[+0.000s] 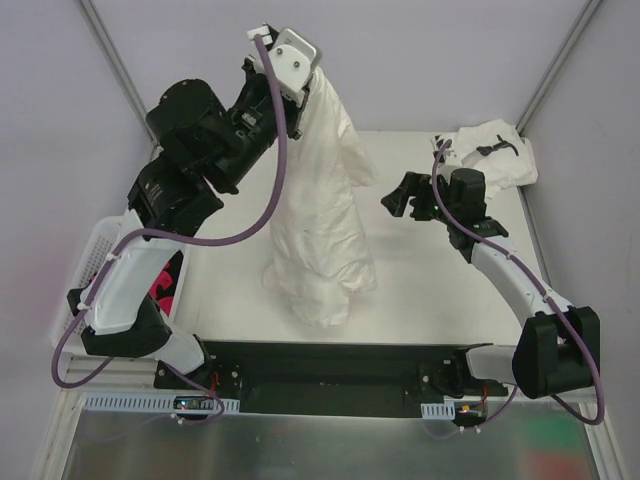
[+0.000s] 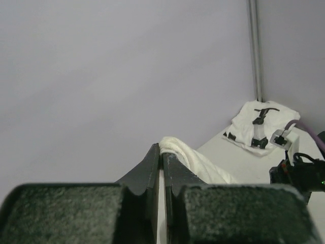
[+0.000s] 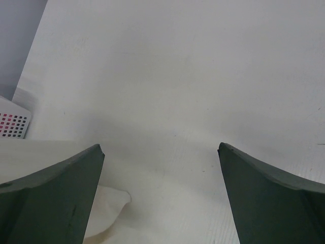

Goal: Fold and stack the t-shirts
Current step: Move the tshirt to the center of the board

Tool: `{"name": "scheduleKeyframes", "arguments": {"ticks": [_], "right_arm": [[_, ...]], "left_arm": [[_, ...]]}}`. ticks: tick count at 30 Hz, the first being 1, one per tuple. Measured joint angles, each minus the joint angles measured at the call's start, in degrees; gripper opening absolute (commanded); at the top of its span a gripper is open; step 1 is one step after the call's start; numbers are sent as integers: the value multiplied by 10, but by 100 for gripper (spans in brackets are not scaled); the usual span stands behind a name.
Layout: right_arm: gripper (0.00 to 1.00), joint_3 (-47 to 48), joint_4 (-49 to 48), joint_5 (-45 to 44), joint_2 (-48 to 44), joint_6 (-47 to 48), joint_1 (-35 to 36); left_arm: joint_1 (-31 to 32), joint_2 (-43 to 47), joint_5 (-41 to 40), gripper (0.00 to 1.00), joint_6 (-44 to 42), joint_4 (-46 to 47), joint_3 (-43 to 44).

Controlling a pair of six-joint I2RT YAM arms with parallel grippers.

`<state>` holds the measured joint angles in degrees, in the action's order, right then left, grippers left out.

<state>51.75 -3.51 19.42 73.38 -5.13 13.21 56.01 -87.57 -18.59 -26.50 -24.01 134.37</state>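
Cream-white t-shirt (image 1: 325, 220) is held aloft, clamped in the left end effector (image 1: 298, 108), hem on the desk (image 1: 430, 290); the right end effector (image 1: 403, 195) (spread wide, holding nothing) hangs between it and the printed t-shirt (image 1: 497, 150).

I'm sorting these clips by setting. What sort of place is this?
Probably a robotics lab test cell, not a home: a white table boxed in by plain grey walls with a metal frame post, and the left gripper holding up the cream-white t-shirt.
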Motion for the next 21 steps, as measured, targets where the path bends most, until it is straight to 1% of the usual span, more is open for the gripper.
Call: {"name": "scheduleKeyframes", "arguments": {"ticks": [4, 7, 9, 13, 17, 21], "right_arm": [[99, 0, -3, 2, 0, 0, 0], [99, 0, -3, 5, 0, 0, 0], [99, 0, -3, 6, 0, -2, 0], [99, -1, -3, 6, -8, -2, 0], [99, -1, -1, 5, -24, 0, 0], [99, -1, 0, 4, -28, 0, 0]], "left_arm": [[-25, 6, -14, 0, 0, 19, -58], [-65, 6, -20, 0, 14, 33, -98], [-104, 7, -21, 0, 31, 45, -130], [-206, -5, -17, 0, 76, 61, -196], [-304, -76, 9, 0, 124, 71, -218], [-366, -187, 41, 0, 153, 79, -212]]}}
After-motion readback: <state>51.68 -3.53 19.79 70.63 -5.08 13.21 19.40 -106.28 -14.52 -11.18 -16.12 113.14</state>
